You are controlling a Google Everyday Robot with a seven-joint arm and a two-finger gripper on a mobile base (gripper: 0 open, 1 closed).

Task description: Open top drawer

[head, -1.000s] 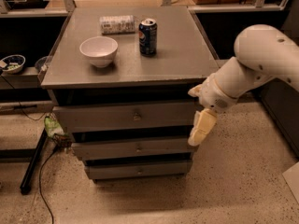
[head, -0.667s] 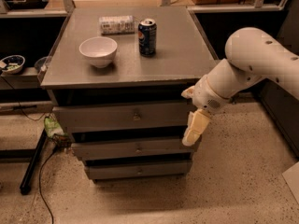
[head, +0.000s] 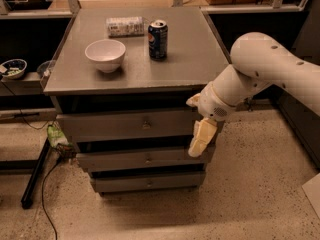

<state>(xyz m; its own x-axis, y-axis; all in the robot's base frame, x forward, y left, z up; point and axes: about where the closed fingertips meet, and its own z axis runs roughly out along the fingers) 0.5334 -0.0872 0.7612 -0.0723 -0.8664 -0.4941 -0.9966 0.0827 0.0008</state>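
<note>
Hand [head: 201, 140] low at right end of top drawer [head: 125, 126], pointing down, open. Drawer front directly under desk [head: 190, 59] top, knob centred. Farther back on desk: white bowl [head: 105, 54], upright blue can [head: 158, 39], silvery can [head: 125, 26] lying on its side.

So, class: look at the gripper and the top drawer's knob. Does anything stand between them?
Nothing visible does. The gripper hangs in front of the right end of the cabinet; the knob sits at the centre of the top drawer, with only bare drawer front between them.
</note>
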